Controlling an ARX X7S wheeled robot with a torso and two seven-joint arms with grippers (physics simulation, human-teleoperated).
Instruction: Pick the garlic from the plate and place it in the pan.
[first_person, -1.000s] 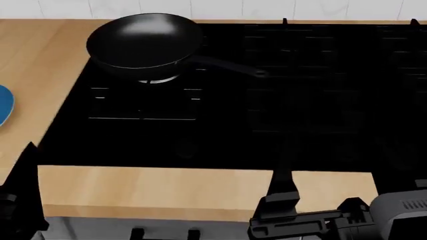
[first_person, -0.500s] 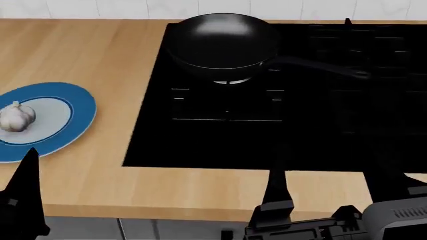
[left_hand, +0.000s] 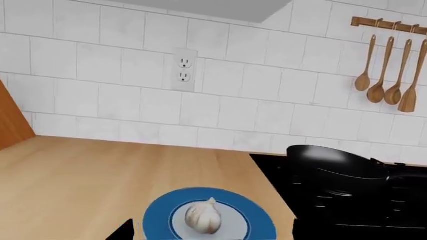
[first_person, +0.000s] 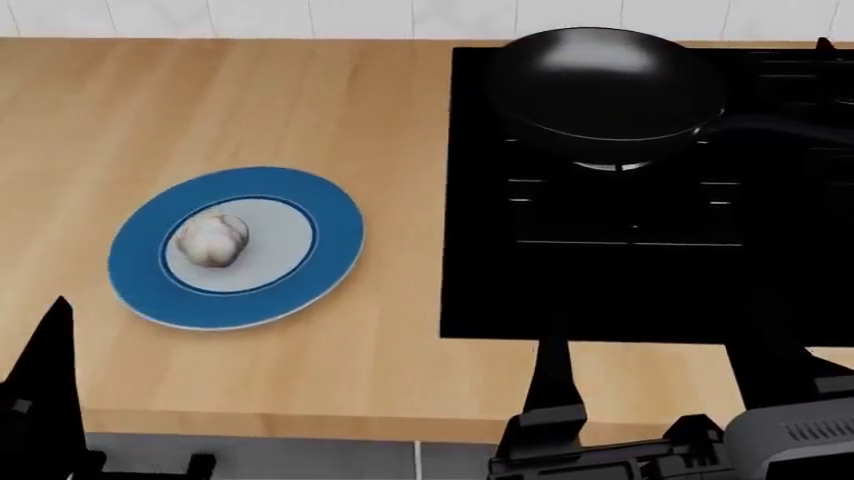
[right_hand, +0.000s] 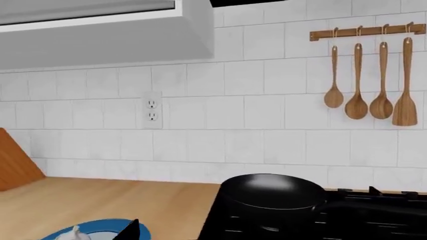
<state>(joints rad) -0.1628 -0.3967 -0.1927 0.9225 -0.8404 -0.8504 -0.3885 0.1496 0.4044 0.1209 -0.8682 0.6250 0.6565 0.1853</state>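
Garlic is sitting left of centre on the plate, well apart from the pan on the hob, both arms hanging low at the counter edge, presumably pre-reach; finger state I can't tell, and only wrist views are showing the wall spoons.

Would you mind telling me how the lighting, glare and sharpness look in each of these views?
Head view: even, soft light; a faint sheen on the pan, dark hob detail hard to read; the garlic slightly soft. Left wrist view: sharp tiles, faint shadow under the garlic on the plate. Right wrist view: bright wall, a gloss highlight in the pan.
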